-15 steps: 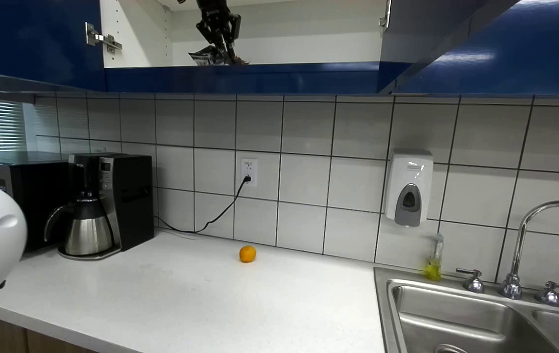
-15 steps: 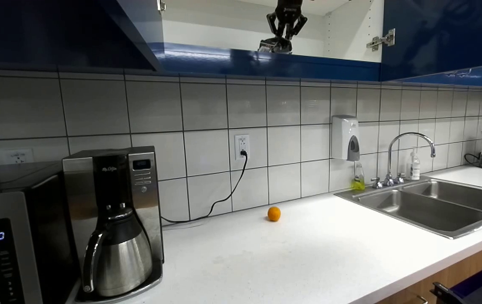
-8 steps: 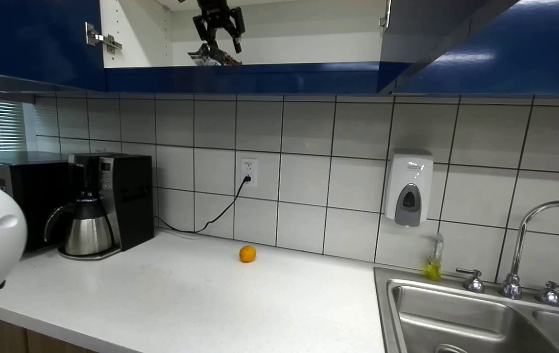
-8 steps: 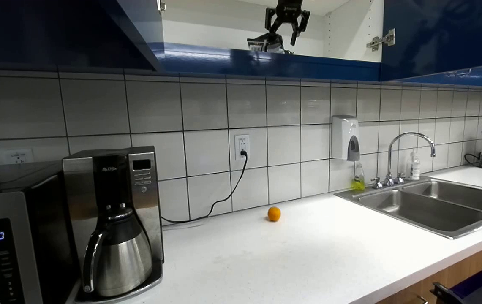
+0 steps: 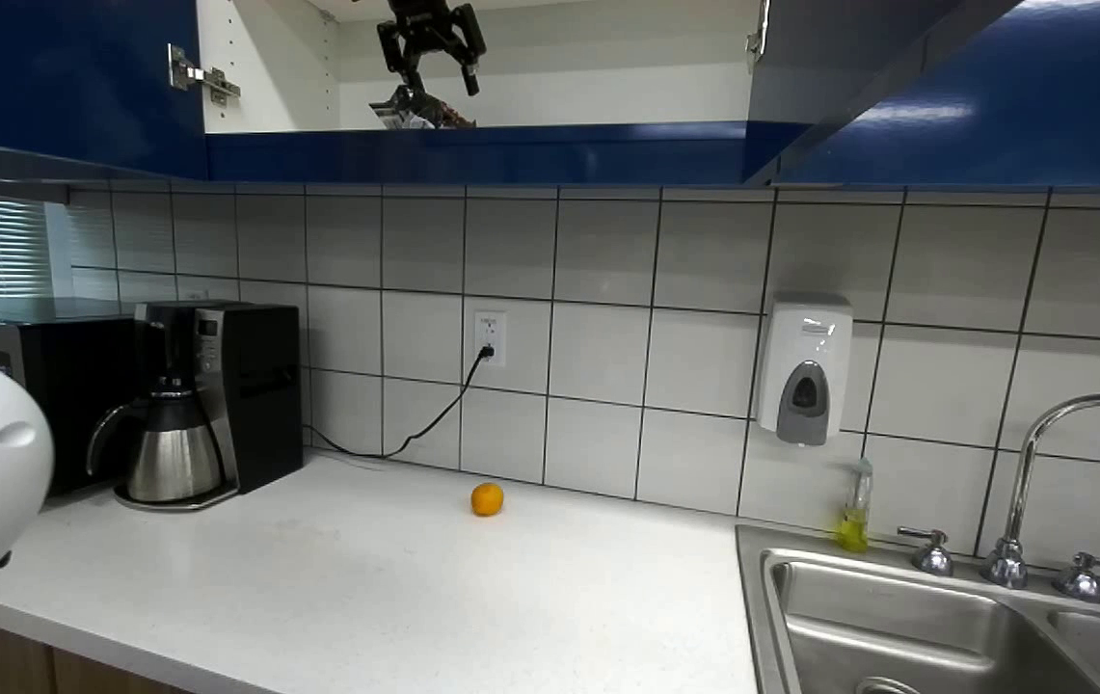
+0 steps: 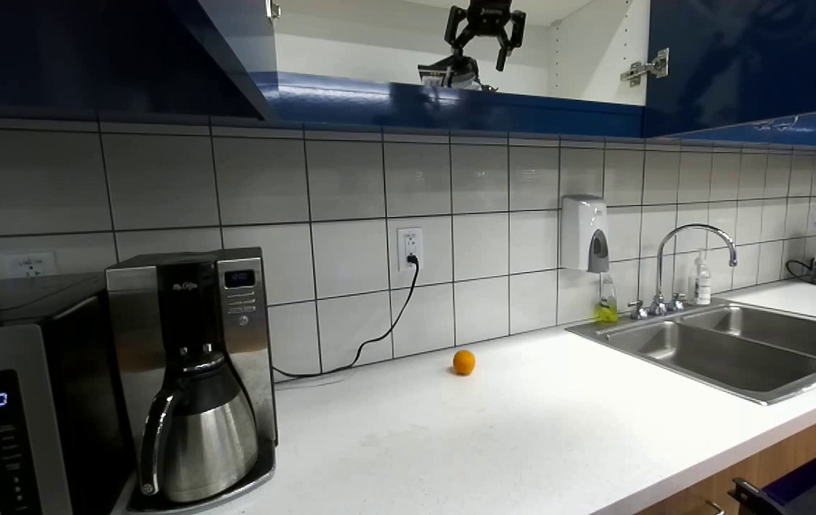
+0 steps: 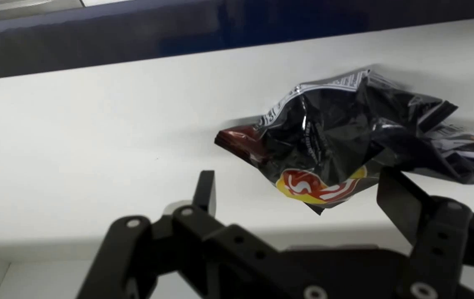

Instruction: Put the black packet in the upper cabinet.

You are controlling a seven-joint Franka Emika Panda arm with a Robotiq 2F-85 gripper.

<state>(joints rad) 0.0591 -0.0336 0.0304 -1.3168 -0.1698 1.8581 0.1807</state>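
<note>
The upper cabinet (image 5: 588, 82) hangs on the wall with its blue doors swung wide, showing a pale inside. On its floor lies the black packet (image 7: 328, 128), crumpled and shiny, with a red and yellow logo; it also shows just above the front rail in an exterior view (image 6: 450, 73). My gripper (image 7: 299, 178) stands open inside the cabinet, just over the packet. Its fingers (image 7: 206, 189) are spread wide, one on each side of the packet's lower corner. The right finger overlaps the packet's edge; whether it touches, I cannot tell.
More dark wrapper (image 7: 473, 153) lies right of the packet; whether it is separate is unclear. The blue front rail (image 5: 472, 152) borders the cabinet floor. Below, the counter holds an orange ball (image 6: 463, 362), a coffee maker (image 6: 200, 379) and a sink (image 6: 736, 350).
The jaws were together at the packet and have spread apart. The gripper has risen slightly, and the packet has settled on the cabinet floor, shifted a little sideways.
</note>
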